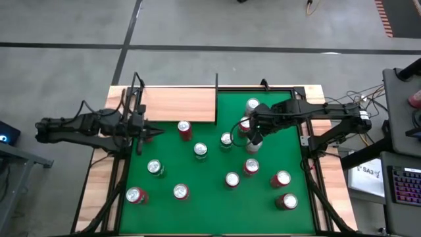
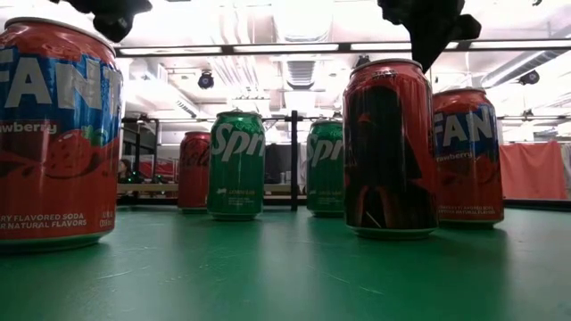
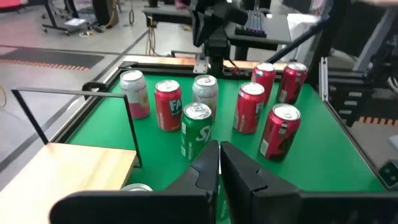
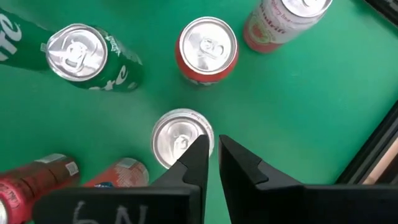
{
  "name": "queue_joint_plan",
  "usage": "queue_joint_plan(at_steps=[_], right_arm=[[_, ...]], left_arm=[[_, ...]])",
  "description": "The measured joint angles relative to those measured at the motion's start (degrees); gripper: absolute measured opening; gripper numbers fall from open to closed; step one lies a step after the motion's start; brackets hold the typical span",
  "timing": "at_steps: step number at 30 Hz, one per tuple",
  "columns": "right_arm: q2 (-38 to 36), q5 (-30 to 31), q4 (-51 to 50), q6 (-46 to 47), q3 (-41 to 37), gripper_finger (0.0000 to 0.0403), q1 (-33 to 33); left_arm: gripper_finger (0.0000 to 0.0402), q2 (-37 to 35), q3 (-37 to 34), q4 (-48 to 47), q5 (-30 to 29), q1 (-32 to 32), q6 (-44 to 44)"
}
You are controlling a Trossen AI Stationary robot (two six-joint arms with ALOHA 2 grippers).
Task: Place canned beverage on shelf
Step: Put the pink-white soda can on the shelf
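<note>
The shelf (image 1: 177, 103), a pale wood panel with thin black rods, lies at the far left of the green felt (image 1: 263, 197); its near corner (image 3: 68, 168) shows in the left wrist view. Several cans stand upright on the felt. My left gripper (image 1: 148, 133) (image 3: 219, 158) is shut and holds nothing; it hangs off the shelf's near edge, pointing across the table at a green can (image 3: 197, 127). My right gripper (image 1: 248, 133) (image 4: 211, 155) is shut, points steeply down and hangs over a silver-topped can (image 4: 177, 137), beside a red can (image 4: 205, 46) and a green can (image 4: 81, 56).
Red cans (image 1: 185, 129) (image 1: 137, 195) and green cans (image 1: 200, 150) (image 1: 156, 168) are spread over the felt, with more red ones at the near right (image 1: 286, 201). A pink can (image 4: 280, 18) stands near the far edge. Black frame rails (image 1: 306, 141) border the felt.
</note>
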Motion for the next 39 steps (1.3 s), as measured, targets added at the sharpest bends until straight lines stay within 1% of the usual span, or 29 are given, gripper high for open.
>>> queue_joint_plan(at_steps=[4, 7, 11, 16, 19, 22, 25, 27, 29, 34, 39], right_arm=[[0.1, 0.0, 0.5, 4.1, 0.0, 0.0043, -0.4], [0.4, 0.0, 0.4, 4.3, 0.0, 0.0072, -0.4], [0.7, -0.4, 0.3, 6.5, 0.0, 0.0133, -0.3], [1.2, -4.9, 0.3, 8.3, 0.0, 0.0224, -0.4], [2.0, -5.0, 0.4, 8.8, -0.3, 0.0274, -0.3], [3.5, -5.0, 0.3, 8.7, -0.9, 0.0314, -0.3], [5.8, -6.0, 0.4, 7.3, -1.1, 0.0344, -0.3], [7.6, -6.2, 0.4, 6.4, -1.1, 0.0358, -0.3], [9.2, -6.5, 0.4, 5.8, -1.1, 0.0364, -0.2], [12.8, -6.8, 0.2, 4.6, -1.1, 0.0365, -0.2], [15.1, -9.1, 0.0, 3.1, -1.1, 0.0366, -0.2]], left_arm=[[0.0000, -2.5, -1.7, 0.2, -0.4, 0.0, 0.0], [0.0000, -3.9, -2.8, 2.0, -0.4, 0.0, 0.0], [0.0000, -5.2, -4.4, 4.6, -0.4, 0.0, 0.0], [0.0000, -5.8, -4.7, 5.7, -0.4, 0.0, -0.8], [0.0000, -5.7, -4.7, 6.9, -0.4, 0.0, -1.0], [0.0000, -5.6, -4.7, 8.0, -0.4, 0.0, -1.0], [0.0000, -5.6, -4.7, 8.4, -0.4, 0.0, -0.9], [0.0000, -5.6, -4.7, 8.8, -0.4, 0.0, -0.8], [0.0000, -5.6, -4.7, 9.2, -0.4, 0.0, -0.8], [0.0000, -5.5, -4.7, 10.3, -0.4, 0.0, -0.5], [0.0000, -5.5, -4.7, 10.5, -0.4, 0.0, -0.4]])
